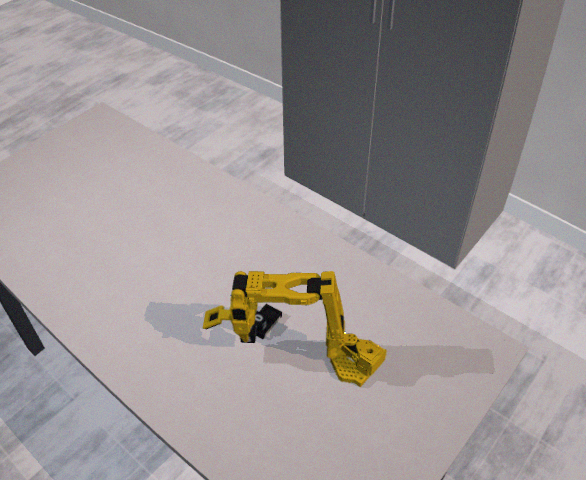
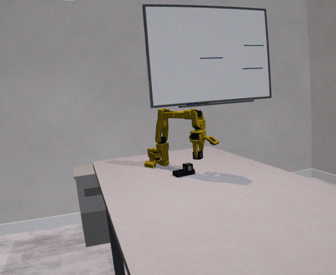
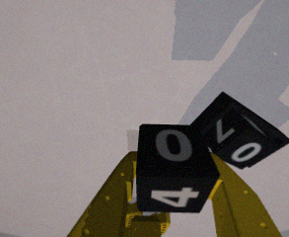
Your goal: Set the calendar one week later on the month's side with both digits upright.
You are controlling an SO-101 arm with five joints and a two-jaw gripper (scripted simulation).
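Observation:
My gripper [image 3: 176, 207] is shut on a black digit cube [image 3: 176, 168]; its faces toward the wrist camera show 0 and 4. In the exterior view the gripper [image 2: 198, 156] holds this cube [image 2: 198, 154] in the air, above and just behind the black calendar tray [image 2: 182, 172]. The other black cube [image 2: 188, 167] stands at the tray's right end and shows an 8. In the wrist view the tray with that cube [image 3: 243, 130] lies to the upper right of the held cube, with a white 0 showing. In the top view the arm [image 1: 245, 330] partly hides the tray [image 1: 270, 317].
The arm's base [image 1: 358, 361] sits on the table to the right of the tray. The table's near edge runs close in front in the top view. A grey cabinet [image 1: 386, 118] stands on the floor beyond the table, and a whiteboard [image 2: 208, 54] hangs on the wall.

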